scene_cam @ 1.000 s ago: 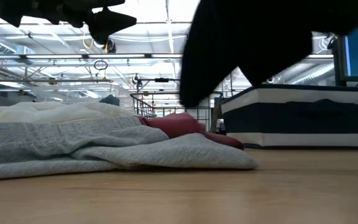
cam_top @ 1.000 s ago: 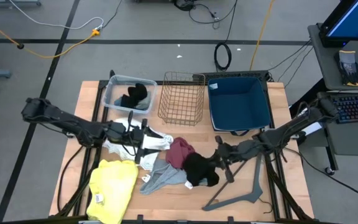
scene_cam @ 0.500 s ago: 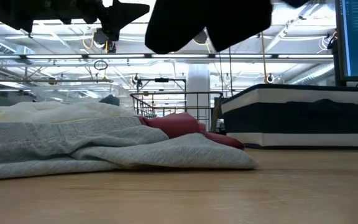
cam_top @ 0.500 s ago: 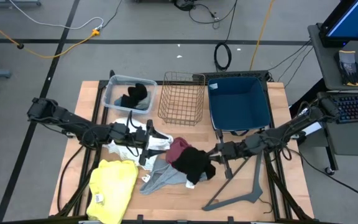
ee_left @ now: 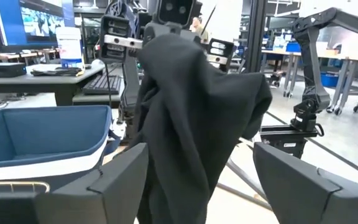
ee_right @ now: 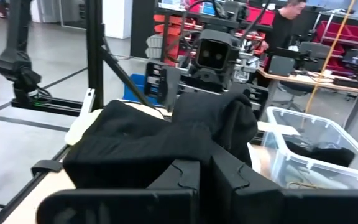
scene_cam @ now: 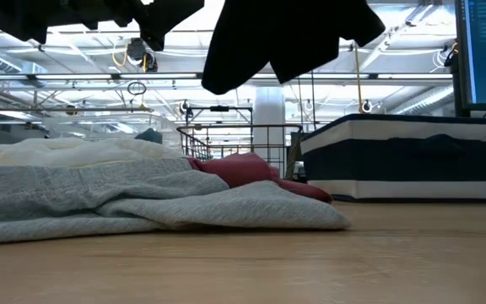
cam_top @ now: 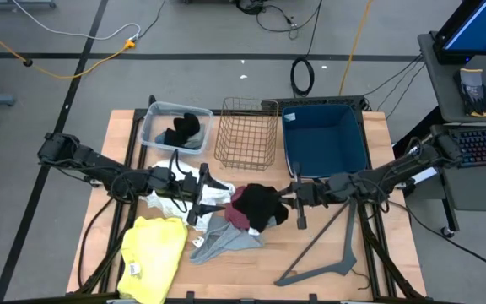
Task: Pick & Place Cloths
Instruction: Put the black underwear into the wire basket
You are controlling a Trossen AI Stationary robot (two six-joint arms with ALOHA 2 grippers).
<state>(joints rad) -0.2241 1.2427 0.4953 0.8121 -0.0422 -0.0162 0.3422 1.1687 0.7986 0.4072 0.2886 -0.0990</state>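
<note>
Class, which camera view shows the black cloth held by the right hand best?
The left wrist view: the black cloth hangs full-length, facing the camera. The high view shows it bunched beside the right hand; the low view shows only its lower part; the right wrist view shows it bunched close.

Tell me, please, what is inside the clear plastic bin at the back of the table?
The clear plastic bin holds a black cloth. A grey cloth shows beneath that cloth.
</note>
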